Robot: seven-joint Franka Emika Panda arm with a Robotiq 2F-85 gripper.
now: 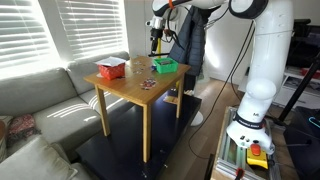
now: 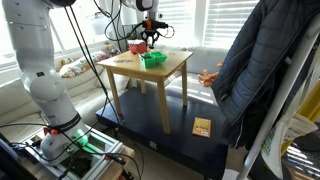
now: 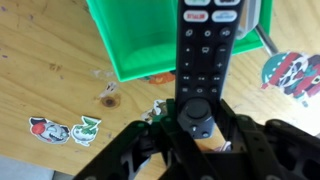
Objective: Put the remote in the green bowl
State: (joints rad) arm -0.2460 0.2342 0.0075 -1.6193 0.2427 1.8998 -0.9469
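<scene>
The gripper [image 3: 196, 115] was clamped on the lower end of the black remote [image 3: 208, 45], one finger on each long side. The remote was held up off the wooden table [image 3: 45, 70], button face toward the wrist camera. Its free end reached across the near rim of the green bowl [image 3: 130, 55] and over the bowl's inside.

In an exterior view the gripper [image 1: 155, 42] hung just above the green bowl [image 1: 165, 65], which sat toward the far edge of the table [image 1: 130, 95]. A red container [image 1: 110, 68] stood near the left corner, well apart from the bowl. Cartoon stickers [image 3: 62, 128] lay flat on the wood near the bowl's corner. A round sticker [image 3: 290, 75] lay on the other side of the remote.
</scene>
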